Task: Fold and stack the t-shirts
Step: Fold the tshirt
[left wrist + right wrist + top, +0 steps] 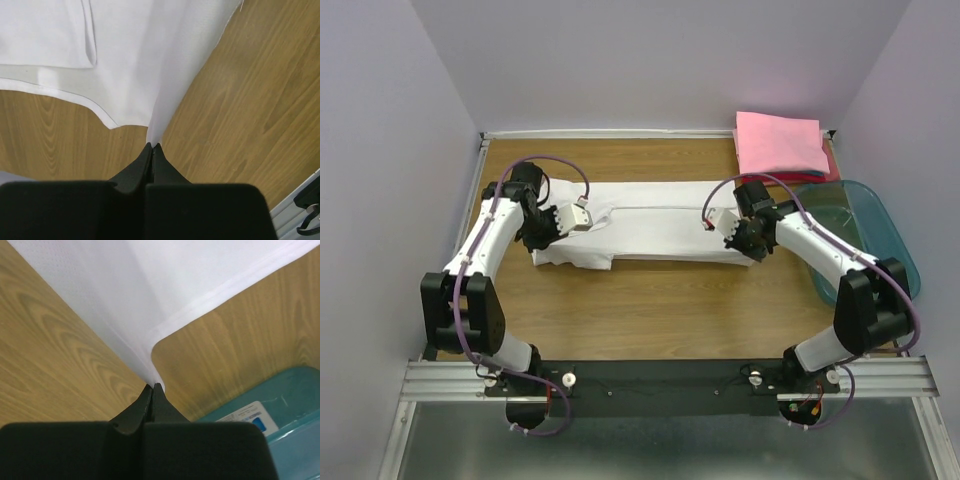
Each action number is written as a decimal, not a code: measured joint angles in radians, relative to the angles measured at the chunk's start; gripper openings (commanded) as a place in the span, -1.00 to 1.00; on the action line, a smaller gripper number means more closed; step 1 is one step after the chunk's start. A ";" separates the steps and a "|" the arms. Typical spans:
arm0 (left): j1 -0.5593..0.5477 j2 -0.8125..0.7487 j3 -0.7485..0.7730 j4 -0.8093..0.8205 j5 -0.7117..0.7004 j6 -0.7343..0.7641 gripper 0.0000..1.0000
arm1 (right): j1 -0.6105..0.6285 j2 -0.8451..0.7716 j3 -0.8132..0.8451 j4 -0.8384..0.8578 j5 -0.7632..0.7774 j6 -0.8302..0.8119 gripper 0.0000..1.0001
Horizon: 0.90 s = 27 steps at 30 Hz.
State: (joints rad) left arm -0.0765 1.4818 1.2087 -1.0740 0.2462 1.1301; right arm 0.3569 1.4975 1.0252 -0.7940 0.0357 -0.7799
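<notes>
Remote check, both arms in view. I see the white t-shirt (pixel 660 225) lying on the wooden table (pixel 650 310), folded into a long band. Its right end is just beside the teal bin (pixel 865 235), and the rest stretches away from the bin to the left.

The left gripper (pixel 151 146) is at the shirt end farthest from the bin. Its wrist view shows the jaws pressed together, with a thin fold of white cloth pinched at the tips. The right gripper (pixel 151 386) is at the shirt end nearest the bin, jaws likewise tight on the hem corner. A wall of the bin and a white label (pixel 247 417) show just beyond that corner. At both ends the cloth rises from the table into the tips.

A folded pink shirt (pixel 780 142) lies behind the bin, on a red item (pixel 832 165) of which only an edge shows. I cannot tell whether that stack touches the bin.
</notes>
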 measured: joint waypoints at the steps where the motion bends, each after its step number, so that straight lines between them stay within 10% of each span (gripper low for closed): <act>1: 0.001 0.012 0.013 -0.002 0.002 0.000 -1.00 | -0.005 0.011 0.017 -0.002 0.000 -0.007 -0.99; 27: 0.031 0.346 0.272 0.036 0.008 0.005 -1.00 | -0.062 0.399 0.408 -0.011 -0.001 -0.150 -0.99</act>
State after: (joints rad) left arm -0.0460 1.8282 1.4803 -1.0378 0.2539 1.1351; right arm 0.2951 1.8965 1.4330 -0.8051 0.0345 -0.9295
